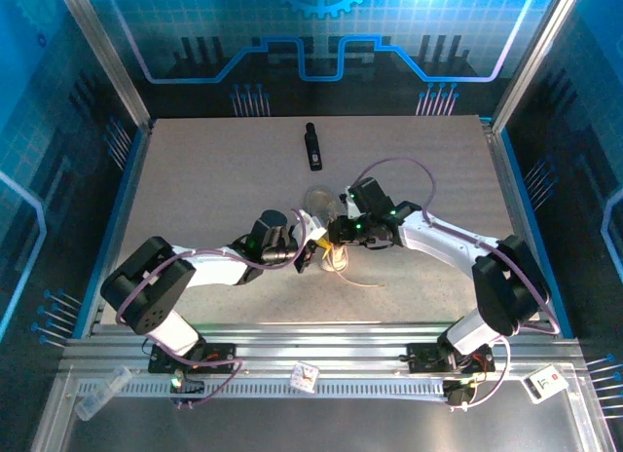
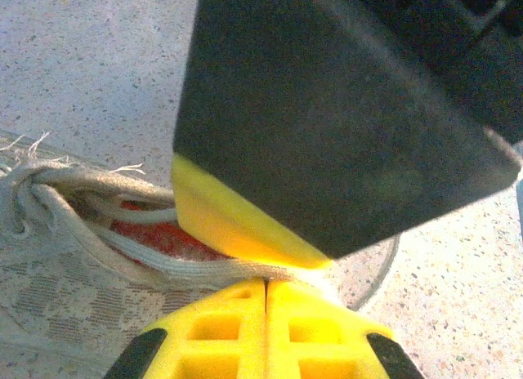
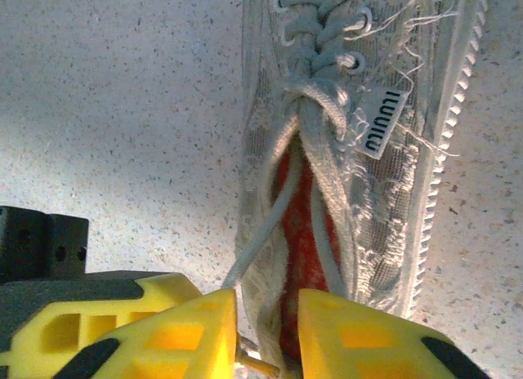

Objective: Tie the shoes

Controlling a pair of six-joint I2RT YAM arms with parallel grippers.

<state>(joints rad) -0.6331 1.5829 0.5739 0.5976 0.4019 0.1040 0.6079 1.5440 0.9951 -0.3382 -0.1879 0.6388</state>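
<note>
A speckled grey table [image 1: 195, 179] lay inside a blue-lit booth with aluminium posts, and both arms reached in from the near edge to meet at its middle. From the left, the white-and-black left arm [image 1: 195, 267] stretched rightward, low over the surface. The left gripper [image 2: 265, 283] had its yellow fingers pressed flat together, no gap at the seam, and a strand of the long thin pale laces [image 2: 147, 260] ran straight into their tips, apparently pinched there. Just past those tips lay the small off-white sneaker with a red lining [image 3: 384, 191], resting on the table at the centre between the two grippers. Its upper was patterned fabric with a little lettered tag [image 3: 384, 122] at the side, and its laces were crossed in a first knot [image 3: 315, 101] above the red opening. Farther back on the table, well apart from the shoe, lay a slim black bar-shaped object [image 1: 312, 146]. The right gripper [image 3: 268, 301] hung at the sneaker's heel end with its yellow fingers narrowly parted, one on each side of the red opening. A lace strand led down to each inner edge, though whether either was gripped could not be told. The right arm [image 1: 458, 243] ran back to the lower right.
</note>
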